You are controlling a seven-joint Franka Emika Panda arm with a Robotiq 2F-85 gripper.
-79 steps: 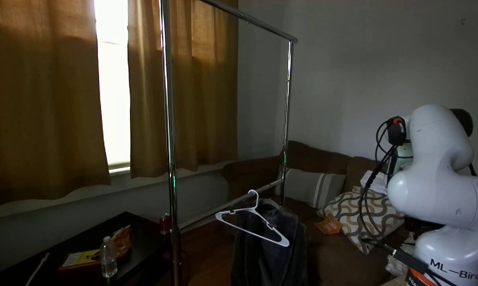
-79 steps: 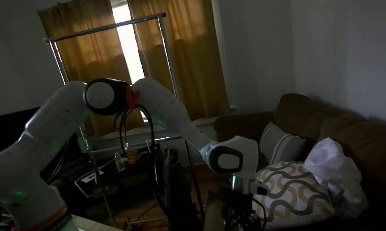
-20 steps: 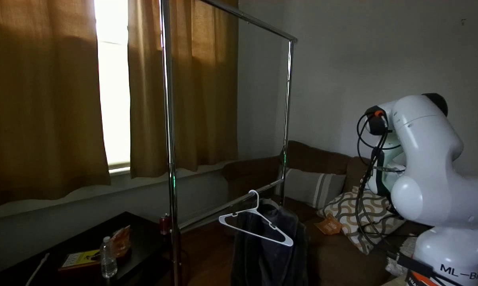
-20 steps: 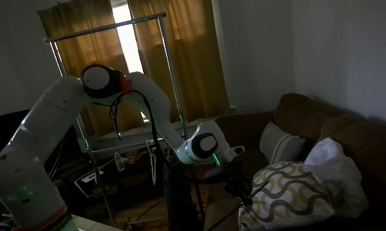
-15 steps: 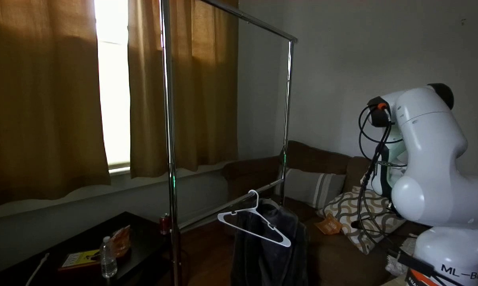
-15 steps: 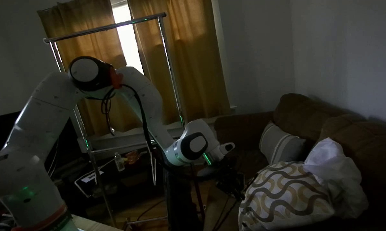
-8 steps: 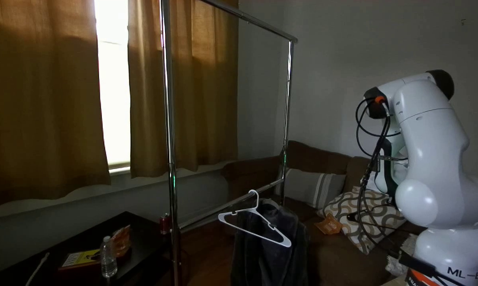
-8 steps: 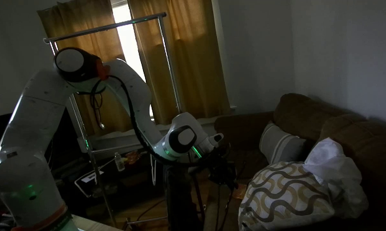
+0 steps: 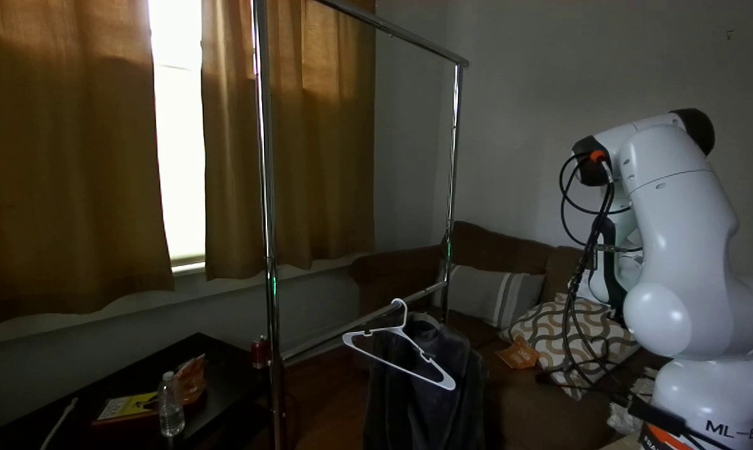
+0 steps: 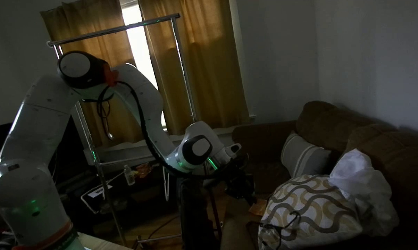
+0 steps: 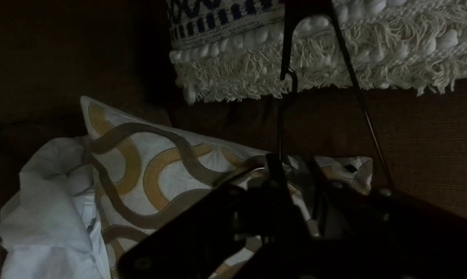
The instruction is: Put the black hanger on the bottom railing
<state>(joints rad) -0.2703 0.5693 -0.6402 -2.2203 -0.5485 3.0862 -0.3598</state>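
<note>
End effector [image 11: 293,166] is hovering near patterned pillow [image 10: 309,211], unclear whether it is grasping black hanger [image 11: 308,7], white hanger [image 9: 400,330] is hanging from bottom railing [image 9: 425,292]

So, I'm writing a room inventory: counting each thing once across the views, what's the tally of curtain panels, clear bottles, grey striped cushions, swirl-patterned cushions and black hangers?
Curtain panels: 2
Clear bottle: 1
Grey striped cushion: 1
Swirl-patterned cushion: 1
Black hanger: 1
Total: 6
</note>
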